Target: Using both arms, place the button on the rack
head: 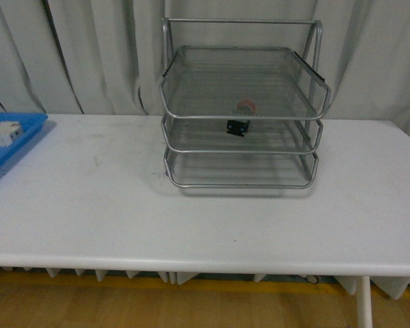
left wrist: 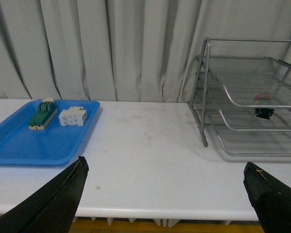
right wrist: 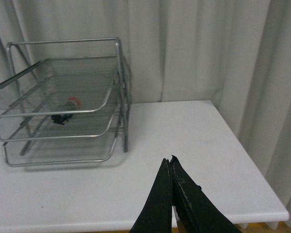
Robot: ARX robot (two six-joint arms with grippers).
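The button is lying inside the rack, on the middle tier from what the front and both wrist views suggest, its red cap tipped toward the back and its dark body toward the front rim; through the mesh of the top tray the cap is showing only as a pale red blur. Neither arm is appearing in the front view, so both seem to be hanging back from the rack. The left gripper is holding its fingers spread wide with nothing between them, looking over the white surface toward the blue tray, where a green-topped block and a white component are sitting. The right gripper is keeping its fingers pressed together, empty, well apart from the rack. Judging by this, the placing step looks finished; what remains is probably only parking the arms clear, without nudging the rack's frame.
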